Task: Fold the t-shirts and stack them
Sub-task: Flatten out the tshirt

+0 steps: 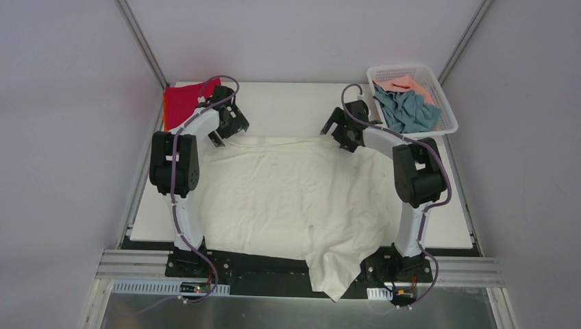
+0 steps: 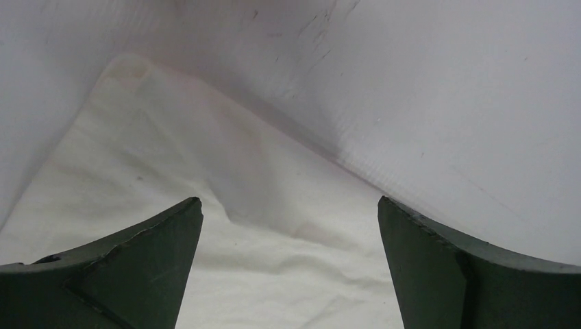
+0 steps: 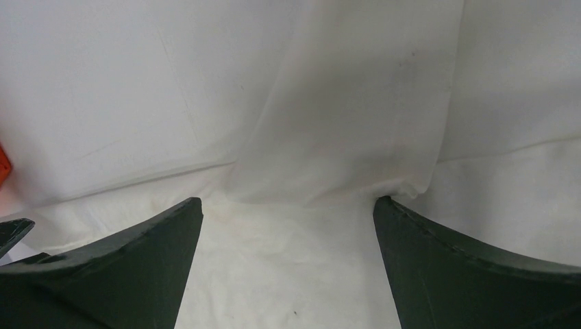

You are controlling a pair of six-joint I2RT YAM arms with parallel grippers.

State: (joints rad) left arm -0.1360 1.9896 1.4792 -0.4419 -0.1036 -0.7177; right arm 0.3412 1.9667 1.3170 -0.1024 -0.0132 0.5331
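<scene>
Both jaws gape, empty, over the far edge of the cream-white shirt [image 1: 288, 199]. Its length runs toward you, one far corner beneath each.

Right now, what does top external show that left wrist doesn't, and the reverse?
Top external only: the right gripper, the white basket holding the grey-blue shirt and salmon shirt, the red shirt and orange shirt at the far left corner, and the whole cream-white shirt spread out, one end hanging off the near edge.
Left wrist only: a close-up of that shirt's edge against the bare table, between the open left gripper.
Both: cream-white shirt, table, left gripper.
</scene>
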